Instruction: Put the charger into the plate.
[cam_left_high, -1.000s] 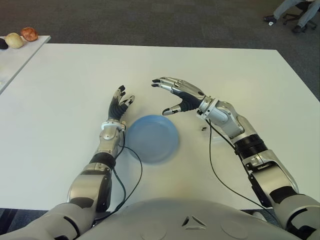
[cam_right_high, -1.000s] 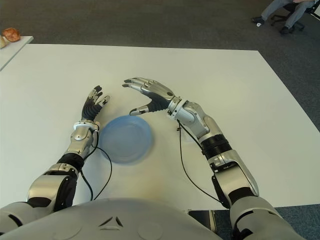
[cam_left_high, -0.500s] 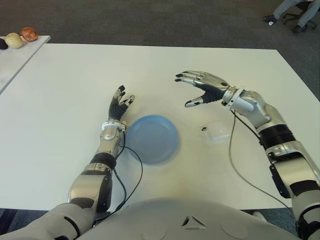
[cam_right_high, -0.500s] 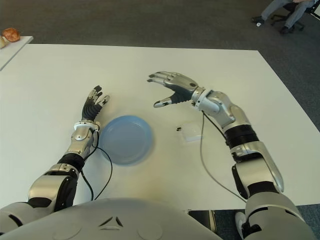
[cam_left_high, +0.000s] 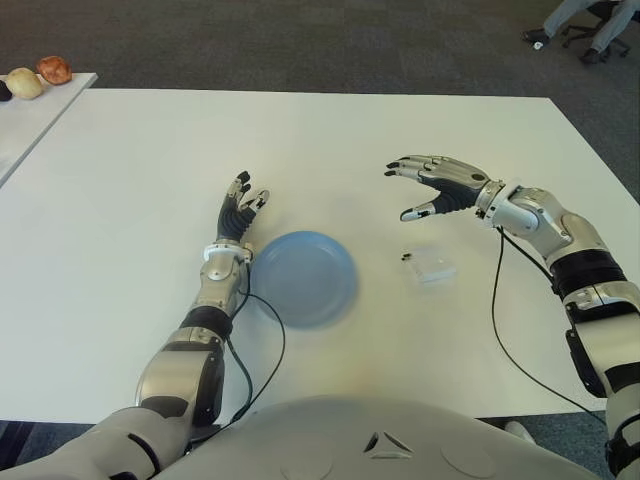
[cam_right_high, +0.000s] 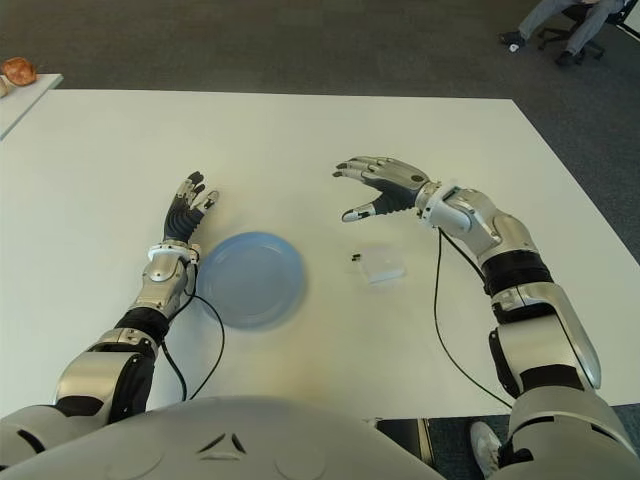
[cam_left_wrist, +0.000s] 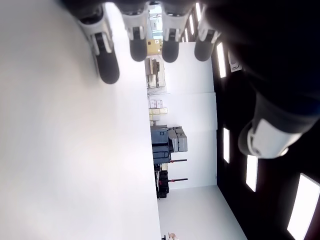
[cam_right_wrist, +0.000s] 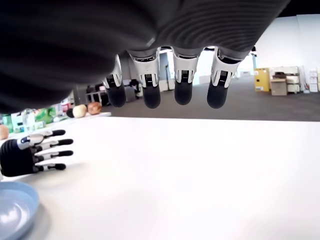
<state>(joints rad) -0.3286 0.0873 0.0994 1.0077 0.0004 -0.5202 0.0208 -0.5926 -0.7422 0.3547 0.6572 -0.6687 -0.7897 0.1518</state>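
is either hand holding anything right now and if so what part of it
Nothing is held. The right hand hovers open above the table, beyond the charger; the left hand shows open left of the plate.

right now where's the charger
In the eye views the charger lies on the white table, to the right of the blue plate and not in it, just nearer the robot than its open right hand.

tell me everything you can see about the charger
The charger is a small, flat, squarish white block, plastic by the look, with a tiny dark part at the edge facing the plate. It lies flat on the white table, apart from the blue plate and to its right, so not yet in it. Nothing touches it: the right hand hovers open just beyond it, fingers spread.
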